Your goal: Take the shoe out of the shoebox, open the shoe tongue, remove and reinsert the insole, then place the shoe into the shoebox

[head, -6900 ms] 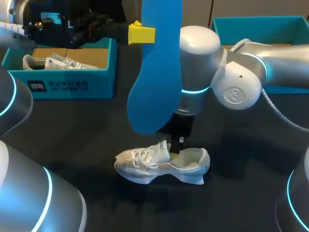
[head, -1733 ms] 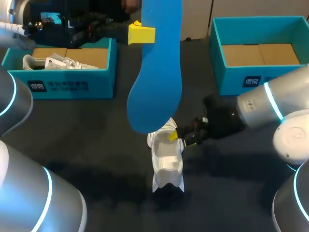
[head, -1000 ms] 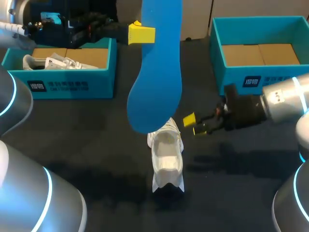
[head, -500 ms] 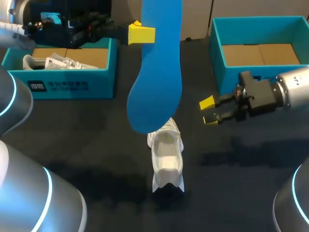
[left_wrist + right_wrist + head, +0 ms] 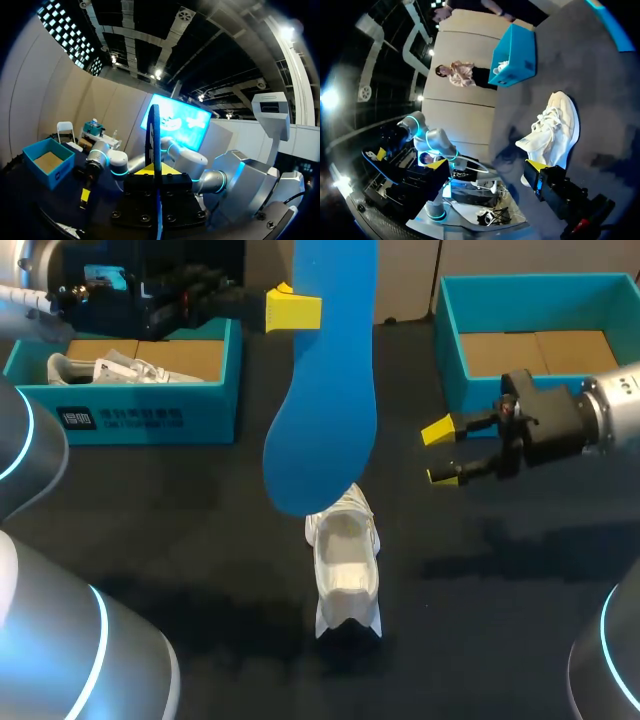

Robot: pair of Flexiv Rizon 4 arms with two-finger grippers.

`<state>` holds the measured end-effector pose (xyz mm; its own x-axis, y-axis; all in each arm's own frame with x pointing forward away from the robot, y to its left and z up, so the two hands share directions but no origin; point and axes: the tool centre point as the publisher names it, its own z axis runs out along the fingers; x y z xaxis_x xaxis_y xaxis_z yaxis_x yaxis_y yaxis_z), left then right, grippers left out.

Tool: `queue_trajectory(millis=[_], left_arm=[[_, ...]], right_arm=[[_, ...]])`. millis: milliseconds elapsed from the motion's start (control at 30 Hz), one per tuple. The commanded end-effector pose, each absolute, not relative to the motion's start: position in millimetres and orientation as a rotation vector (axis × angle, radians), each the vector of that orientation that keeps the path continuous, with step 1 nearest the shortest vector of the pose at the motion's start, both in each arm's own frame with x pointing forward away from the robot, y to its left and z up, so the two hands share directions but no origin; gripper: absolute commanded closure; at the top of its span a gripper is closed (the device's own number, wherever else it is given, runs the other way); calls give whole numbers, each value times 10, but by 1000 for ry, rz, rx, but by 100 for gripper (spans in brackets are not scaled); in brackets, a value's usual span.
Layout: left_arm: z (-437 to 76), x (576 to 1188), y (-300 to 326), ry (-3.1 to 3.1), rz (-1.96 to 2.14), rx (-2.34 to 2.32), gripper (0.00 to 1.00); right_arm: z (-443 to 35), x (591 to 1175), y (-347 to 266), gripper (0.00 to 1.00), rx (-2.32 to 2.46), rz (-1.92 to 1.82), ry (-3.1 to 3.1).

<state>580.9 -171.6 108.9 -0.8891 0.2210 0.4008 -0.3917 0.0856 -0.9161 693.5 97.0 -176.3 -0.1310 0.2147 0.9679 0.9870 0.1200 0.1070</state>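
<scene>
L claw (image 5: pixel 300 310) grips blue insole (image 5: pixel 325 420) hanging over white shoe (image 5: pixel 346 570) mid-frame, shoe's long axis top-to-bottom; R claw (image 5: pixel 445 452) wide, center-right.

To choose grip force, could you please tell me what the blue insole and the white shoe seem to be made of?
The blue insole looks like matte foam: thin, evenly coloured, no glare. The white shoe is probably matte textile: laces and soft creases show.

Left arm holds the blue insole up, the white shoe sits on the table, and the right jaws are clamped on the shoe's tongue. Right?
Not quite. The head view shows the right jaws open and clear of the shoe, near the empty shoebox. The rest, including the raised insole, is right.
</scene>
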Motion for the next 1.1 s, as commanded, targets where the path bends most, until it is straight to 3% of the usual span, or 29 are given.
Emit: queue_trajectory(millis=[33, 667, 1100], left_arm=[[1095, 5805, -1722, -1934, 1853, 170, 100], [1151, 6090, -1687, -2174, 2198, -387, 100], [803, 6283, -1725, -2575, 2275, -889, 100]], right_arm=[[-1735, 6938, 984, 0, -1239, -1085, -1517], [-1735, 6938, 984, 0, -1239, -1085, -1517], [-1735, 6938, 984, 0, -1239, -1085, -1517]])
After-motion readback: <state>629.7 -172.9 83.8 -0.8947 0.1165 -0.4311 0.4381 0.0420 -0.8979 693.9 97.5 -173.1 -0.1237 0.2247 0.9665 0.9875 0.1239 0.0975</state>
